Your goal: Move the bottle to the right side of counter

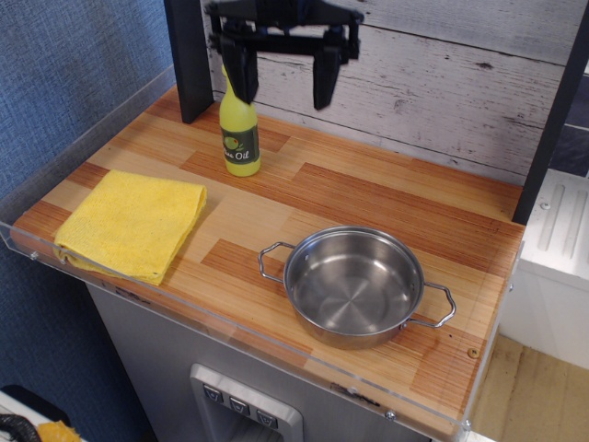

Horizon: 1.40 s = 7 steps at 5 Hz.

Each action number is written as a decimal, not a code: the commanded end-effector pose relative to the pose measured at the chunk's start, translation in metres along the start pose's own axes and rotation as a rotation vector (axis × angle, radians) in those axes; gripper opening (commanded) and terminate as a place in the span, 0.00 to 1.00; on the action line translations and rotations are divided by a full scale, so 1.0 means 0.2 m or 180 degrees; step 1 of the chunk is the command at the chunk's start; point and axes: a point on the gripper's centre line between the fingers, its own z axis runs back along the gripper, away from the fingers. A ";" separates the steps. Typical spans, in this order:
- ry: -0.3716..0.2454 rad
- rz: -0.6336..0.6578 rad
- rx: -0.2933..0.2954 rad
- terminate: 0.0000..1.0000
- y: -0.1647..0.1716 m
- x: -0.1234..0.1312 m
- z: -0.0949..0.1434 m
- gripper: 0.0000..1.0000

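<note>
Bottle: We see the yellow-green bottle (239,133) standing upright near the back-left corner of the counter (368,198), its dark label reading "Oil" turned toward us.
Gripper: Our black gripper (282,78) hangs above the back edge with its two fingers spread wide and pinching nothing; the left-hand finger (242,74) overlaps the bottle's neck and cap in this view, and we cannot tell whether it touches them.
Counter: We see striped light and reddish-brown planks bordered by a clear rim along the front and right edges.
Cloth: We find a folded yellow cloth (131,224) lying flat by the front-left corner, well apart from the bottle.
Pot: We see a steel pot (353,285) with two wire handles sitting toward the front edge, right of centre, nothing inside it.
Backdrop: We note a dark post (190,55) rising just behind the bottle, and whitewashed boards (442,83) running along the back edge.
</note>
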 end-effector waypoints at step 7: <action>-0.0017 0.0605 0.0149 0.00 0.29 0.27 -0.08 1.00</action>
